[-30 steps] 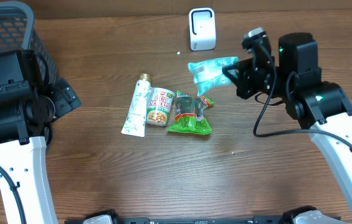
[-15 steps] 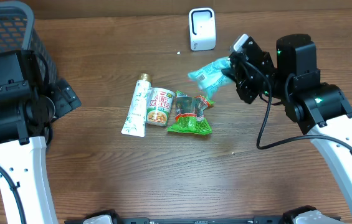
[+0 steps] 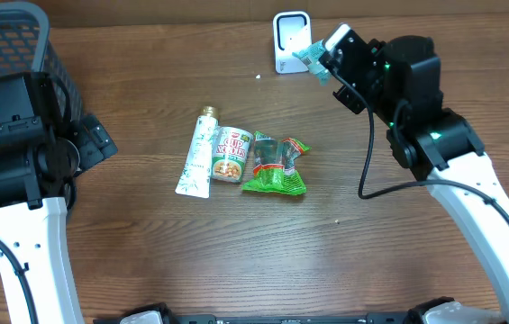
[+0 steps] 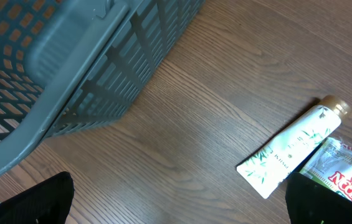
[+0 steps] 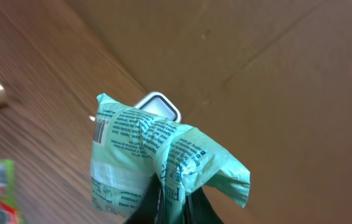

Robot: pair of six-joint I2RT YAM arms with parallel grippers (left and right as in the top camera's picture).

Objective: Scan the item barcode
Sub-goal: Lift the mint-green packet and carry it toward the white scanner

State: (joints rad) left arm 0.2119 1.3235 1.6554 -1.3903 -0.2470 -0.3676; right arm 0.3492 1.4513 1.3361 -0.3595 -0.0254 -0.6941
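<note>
While right end effector pinches green packet, apparently just beside scanner — left end effector spread.

Boxy black joint housings and white lower links on left arm at 9 o'clock and right arm at 3 o'clock. Black cable loops off the right arm, with green lights on its housings. Matte black fingertips on left gripper.
</note>
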